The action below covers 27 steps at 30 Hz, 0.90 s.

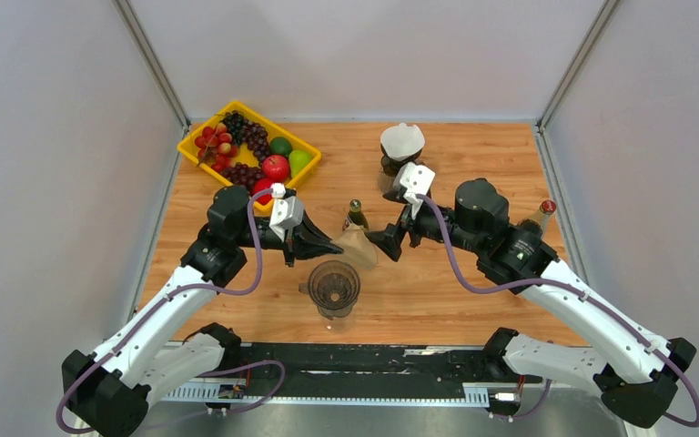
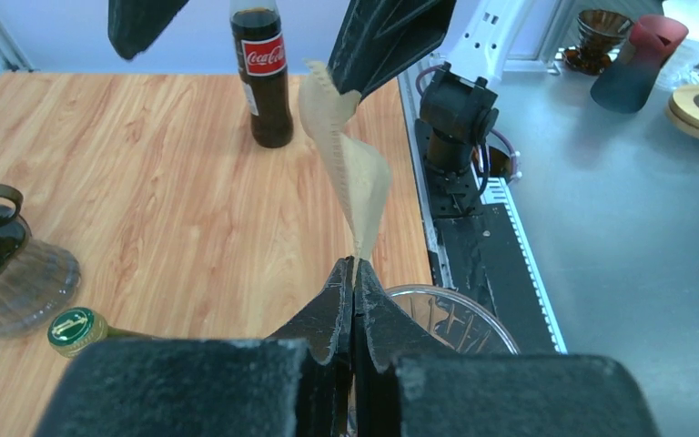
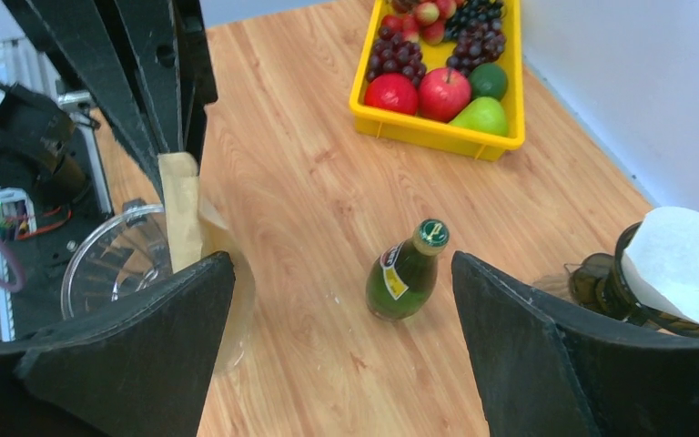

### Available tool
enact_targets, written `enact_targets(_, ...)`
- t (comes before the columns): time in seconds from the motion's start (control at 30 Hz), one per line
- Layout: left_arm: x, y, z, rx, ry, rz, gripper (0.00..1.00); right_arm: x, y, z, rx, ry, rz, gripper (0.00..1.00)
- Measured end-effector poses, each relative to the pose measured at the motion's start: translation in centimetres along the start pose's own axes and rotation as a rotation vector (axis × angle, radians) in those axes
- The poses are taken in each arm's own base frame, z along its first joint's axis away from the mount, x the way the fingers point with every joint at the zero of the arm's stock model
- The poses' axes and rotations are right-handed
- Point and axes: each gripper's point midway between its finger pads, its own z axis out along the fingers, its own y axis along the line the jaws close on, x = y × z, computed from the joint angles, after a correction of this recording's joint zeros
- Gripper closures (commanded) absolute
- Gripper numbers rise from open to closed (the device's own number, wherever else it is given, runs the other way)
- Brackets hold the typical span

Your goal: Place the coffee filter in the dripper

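Left fingers (image 2: 353, 293): pressed together, pinching brown coffee filter (image 2: 353, 173).
Coffee filter place: frame centre, held up just beside glass dripper (image 1: 334, 288).
Right fingers (image 1: 388, 244): spread, near coffee filter, above counter (image 1: 473, 164).

L gripper (image 2: 354, 273) pinched tight, R gripper (image 3: 341, 262) jaws wide apart, both arms reaching inward, tips close.
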Motion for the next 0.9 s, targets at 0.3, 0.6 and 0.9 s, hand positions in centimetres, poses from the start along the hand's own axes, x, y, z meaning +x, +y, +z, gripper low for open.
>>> enact_targets(0.3, -0.2, -0.7, -0.1, 0.058, 0.010, 0.087, 1.00, 1.5, 1.5, -0.4, -0.085, 0.054, -0.019, 0.15)
enact_targets(0.6, -0.7, 0.0, 0.2, 0.061, 0.022, 0.089, 1.00, 1.5, 2.9, -0.5, -0.164, 0.047, -0.012, 0.14)
enact_targets(0.9, -0.6, -0.1, 0.3, 0.071, 0.022, 0.083, 1.00, 3.3, 3.1, 1.2, -0.192, 0.107, 0.022, 0.16)
